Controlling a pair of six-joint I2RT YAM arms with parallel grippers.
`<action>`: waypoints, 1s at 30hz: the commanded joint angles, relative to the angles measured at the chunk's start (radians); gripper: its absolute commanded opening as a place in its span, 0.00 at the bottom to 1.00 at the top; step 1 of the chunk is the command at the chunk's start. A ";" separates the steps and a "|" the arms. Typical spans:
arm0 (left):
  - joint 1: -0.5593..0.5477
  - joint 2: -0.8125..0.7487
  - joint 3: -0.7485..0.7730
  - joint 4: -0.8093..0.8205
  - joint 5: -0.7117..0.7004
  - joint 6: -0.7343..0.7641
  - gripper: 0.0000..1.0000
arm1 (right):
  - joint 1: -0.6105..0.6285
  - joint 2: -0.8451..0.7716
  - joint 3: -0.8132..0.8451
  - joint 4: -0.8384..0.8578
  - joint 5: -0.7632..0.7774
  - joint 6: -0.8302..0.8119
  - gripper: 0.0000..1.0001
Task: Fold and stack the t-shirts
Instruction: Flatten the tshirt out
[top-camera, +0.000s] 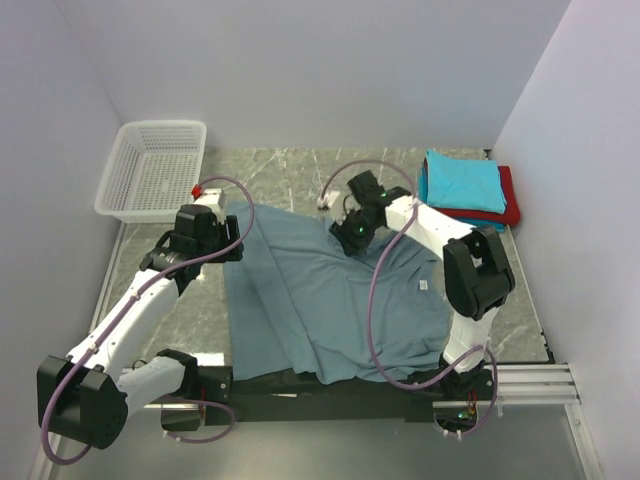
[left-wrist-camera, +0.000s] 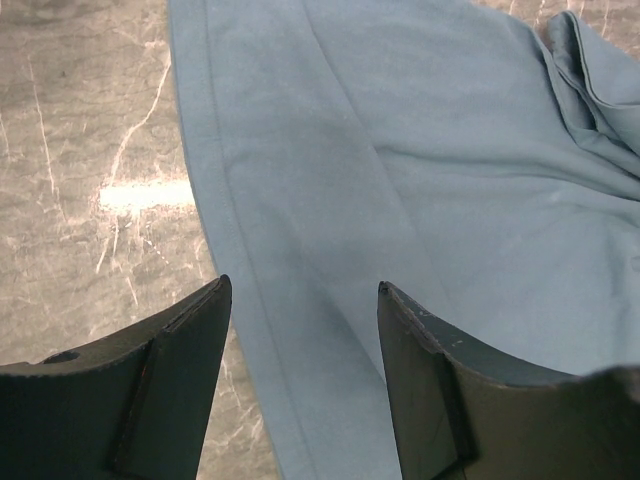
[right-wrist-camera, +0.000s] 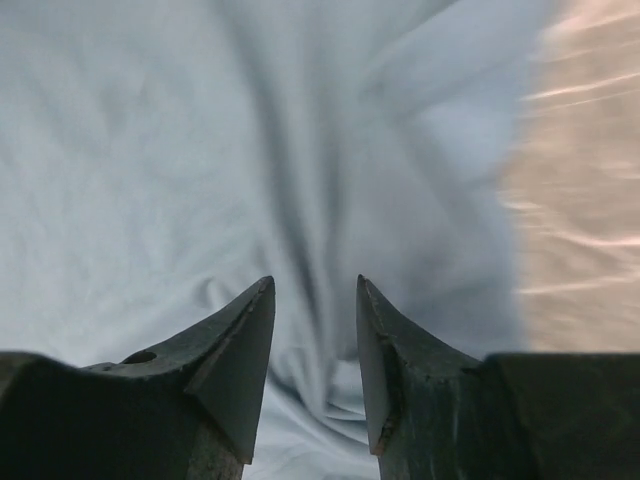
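Tee (top-camera: 310, 290) dusty grey-blue, folded shirts (top-camera: 462, 182) turquoise and red, basket (top-camera: 111, 167) white mesh, table (top-camera: 280, 175) grey veined marble.

A white mesh basket (top-camera: 150, 172) sits at the far-left corner of the grey marbled tabletop (top-camera: 290, 172) — beside the pale wall (top-camera: 60, 120).

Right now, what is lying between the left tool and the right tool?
Just the big grey-blue shirt. The top view shows it spread out between the left tool and the right tool.

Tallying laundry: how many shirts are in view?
4: a grey-blue shirt spread mid-table; turquoise, red and a teal sliver stacked far right. The stack may hide more.
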 joint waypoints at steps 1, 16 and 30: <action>-0.001 -0.032 0.004 0.039 0.013 0.016 0.66 | -0.051 -0.030 0.123 0.001 -0.087 0.100 0.45; 0.000 -0.035 0.006 0.043 0.019 0.018 0.66 | -0.166 0.219 0.269 -0.100 -0.174 0.232 0.47; -0.001 -0.031 0.004 0.043 0.020 0.019 0.66 | -0.166 0.182 0.261 -0.100 -0.169 0.223 0.00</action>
